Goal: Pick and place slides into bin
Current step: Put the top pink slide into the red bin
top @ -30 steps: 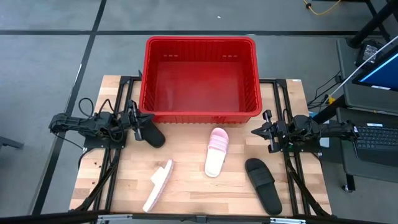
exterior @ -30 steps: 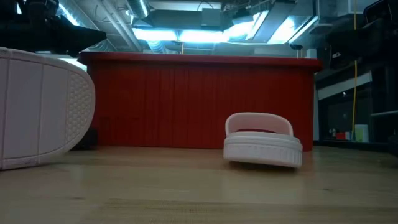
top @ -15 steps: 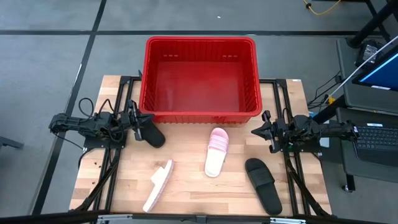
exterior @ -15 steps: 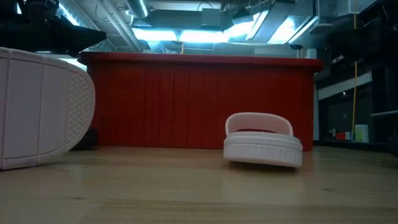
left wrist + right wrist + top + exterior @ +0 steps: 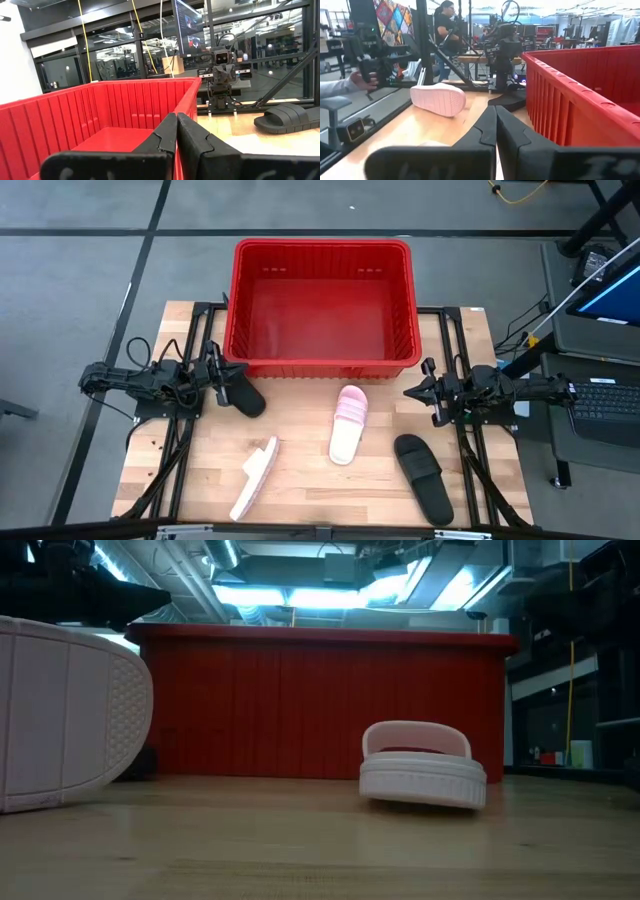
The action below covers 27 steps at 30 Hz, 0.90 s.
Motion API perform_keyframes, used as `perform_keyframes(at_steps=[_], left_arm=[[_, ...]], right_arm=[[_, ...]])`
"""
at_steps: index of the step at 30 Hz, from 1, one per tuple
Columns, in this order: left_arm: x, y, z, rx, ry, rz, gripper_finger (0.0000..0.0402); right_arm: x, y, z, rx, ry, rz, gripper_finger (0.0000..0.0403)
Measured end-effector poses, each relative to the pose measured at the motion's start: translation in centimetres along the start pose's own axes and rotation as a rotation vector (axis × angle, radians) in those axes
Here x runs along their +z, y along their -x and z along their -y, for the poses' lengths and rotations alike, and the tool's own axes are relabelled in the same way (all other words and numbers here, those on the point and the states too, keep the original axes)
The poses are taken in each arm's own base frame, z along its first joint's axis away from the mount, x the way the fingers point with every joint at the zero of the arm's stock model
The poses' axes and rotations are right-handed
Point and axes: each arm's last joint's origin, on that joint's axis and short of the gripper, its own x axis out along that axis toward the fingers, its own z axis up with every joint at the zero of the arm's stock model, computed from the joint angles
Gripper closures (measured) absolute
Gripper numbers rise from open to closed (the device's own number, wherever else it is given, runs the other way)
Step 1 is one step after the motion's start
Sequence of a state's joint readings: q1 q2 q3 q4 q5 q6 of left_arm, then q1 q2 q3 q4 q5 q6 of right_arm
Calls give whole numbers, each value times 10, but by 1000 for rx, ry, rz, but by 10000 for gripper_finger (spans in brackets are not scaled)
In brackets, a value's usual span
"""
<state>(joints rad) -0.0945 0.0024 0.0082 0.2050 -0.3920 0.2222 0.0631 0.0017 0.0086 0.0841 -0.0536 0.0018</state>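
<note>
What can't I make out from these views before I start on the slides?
- High view: the black slide near the left gripper is partly covered by that arm.
- Low view: the pink slide on edge is cut by the frame edge; neither black slide shows.
- Low view: the bin wall hides its inside.

Both arms raised at the worktop (image 5: pixel 300 480) edges, reaching inward. Left end effector (image 5: pixel 222 373) fingers pressed together; right end effector (image 5: pixel 420 388) fingers likewise pressed together, holding nothing.
</note>
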Motion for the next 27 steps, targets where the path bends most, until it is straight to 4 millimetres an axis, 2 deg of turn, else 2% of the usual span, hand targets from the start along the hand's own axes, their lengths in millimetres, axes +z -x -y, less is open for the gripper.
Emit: perform_keyframes(at_steps=[5, 10, 24, 27], left_arm=[[0, 0, 0, 0, 0, 0, 395], [0, 0, 0, 0, 0, 0, 397], [0, 0, 0, 0, 3, 0, 396], [0, 0, 0, 0, 53, 1, 396]], right_arm=[[0, 0, 0, 1, -65, 0, 397], [0, 0, 0, 0, 6, 0, 397], [0, 0, 0, 0, 7, 2, 397], [0, 0, 0, 0, 5, 2, 397]])
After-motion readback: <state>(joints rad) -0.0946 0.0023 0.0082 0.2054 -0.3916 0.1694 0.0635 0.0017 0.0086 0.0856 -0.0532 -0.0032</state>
